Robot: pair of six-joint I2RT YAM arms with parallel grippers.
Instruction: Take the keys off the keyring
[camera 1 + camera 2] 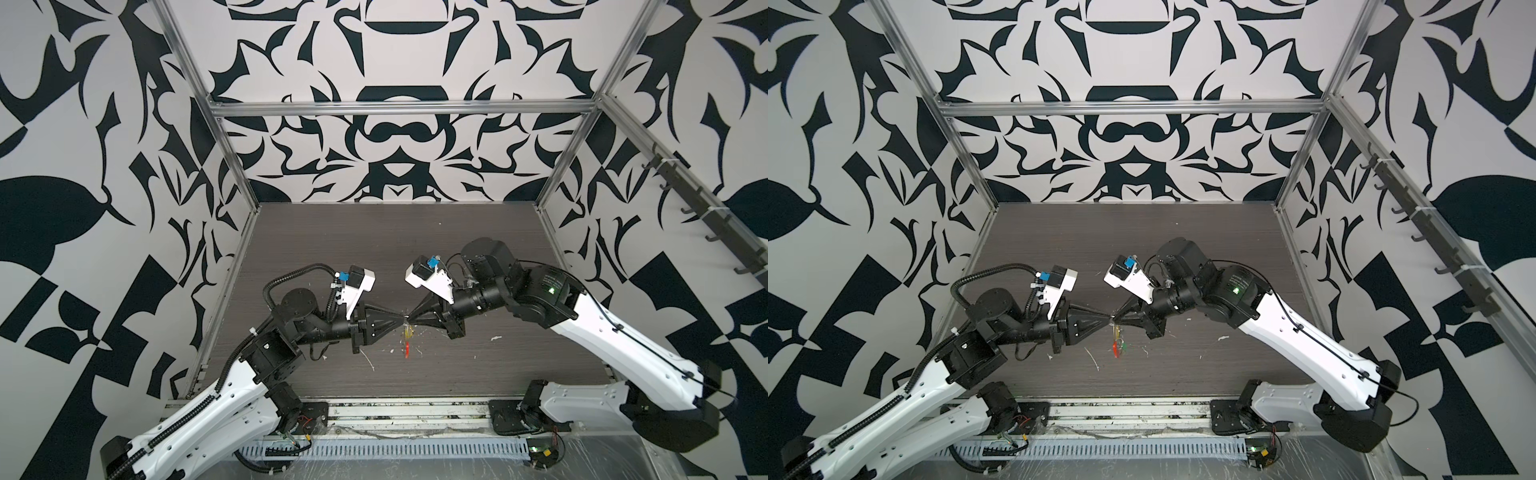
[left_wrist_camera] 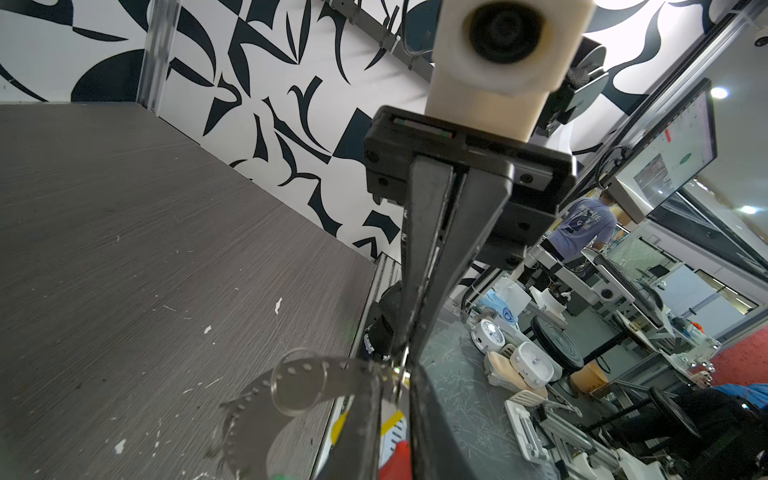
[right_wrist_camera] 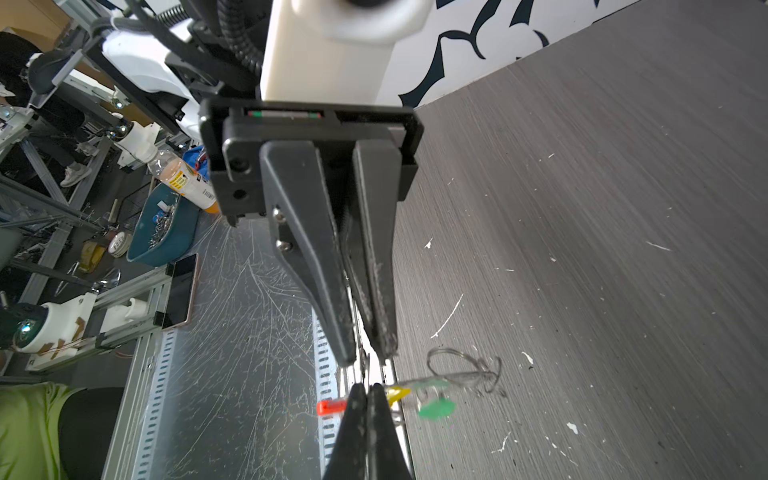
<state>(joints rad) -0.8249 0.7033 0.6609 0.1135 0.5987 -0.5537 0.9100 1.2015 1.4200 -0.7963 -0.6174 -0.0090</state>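
Both grippers meet tip to tip in mid-air over the middle of the table, and the keyring [image 1: 407, 341] hangs below them. Its perforated silver arc [image 2: 245, 415] and red sleeve [image 3: 331, 407] show in the wrist views. My right gripper [image 3: 368, 386] is shut on the keyring's wire, above the red sleeve and the yellow key [image 3: 398, 392]. The green key [image 3: 436, 409] dangles beside the yellow one. My left gripper [image 2: 401, 368] faces it with its jaws a narrow gap apart. A thin bit of the wire lies in that gap.
The dark wood-grain table [image 1: 519, 266] carries white flecks and scratches. Patterned walls and aluminium posts [image 1: 235, 166] close in the back and sides. A slotted cable rail [image 1: 374, 449] runs along the front edge, below the hanging ring.
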